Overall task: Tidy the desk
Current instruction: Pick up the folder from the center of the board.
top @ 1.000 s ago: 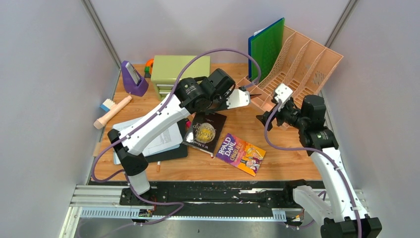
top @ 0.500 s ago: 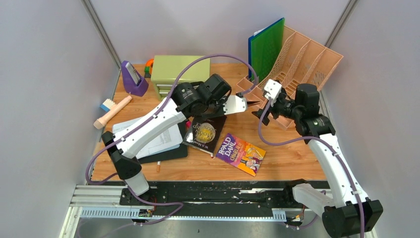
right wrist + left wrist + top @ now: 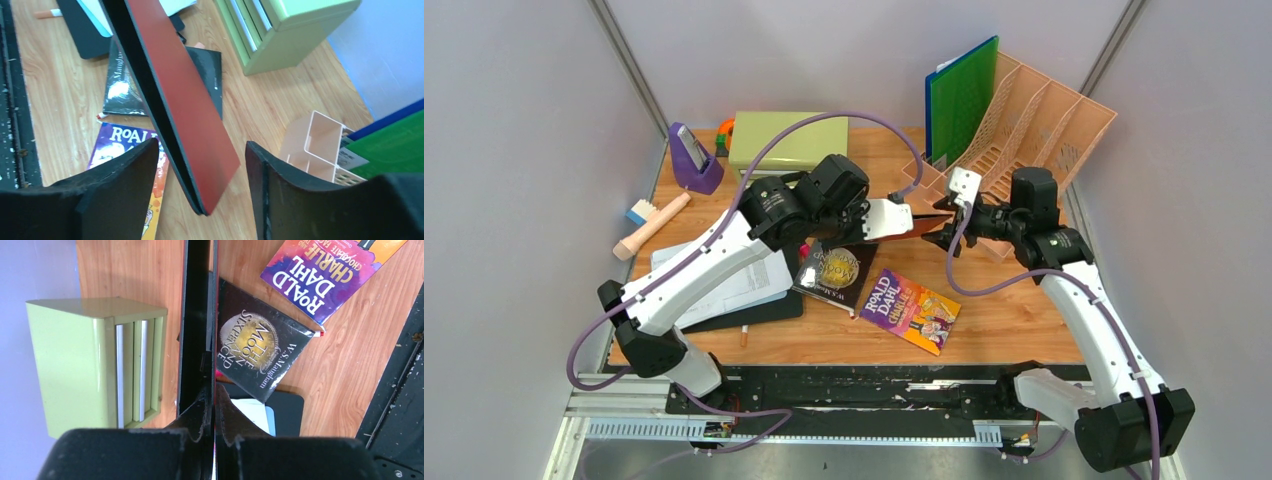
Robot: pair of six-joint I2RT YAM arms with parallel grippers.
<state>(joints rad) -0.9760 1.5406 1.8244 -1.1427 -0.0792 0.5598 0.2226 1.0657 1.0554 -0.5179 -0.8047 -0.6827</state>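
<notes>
**Right arm swung in to the red book**

Top view: my right gripper (image 3: 946, 222) has moved left since a second ago. It now meets the left gripper (image 3: 894, 216) above the desk (image 3: 1014, 320), and the red book (image 3: 921, 226) between them is mostly hidden.

Left wrist: the jaws are clamped tight on the book (image 3: 197, 315), which I see edge-on with its far end cut off.

Right wrist: the jaws stand wide either side of the book's tip (image 3: 180, 100), not touching it.
</notes>
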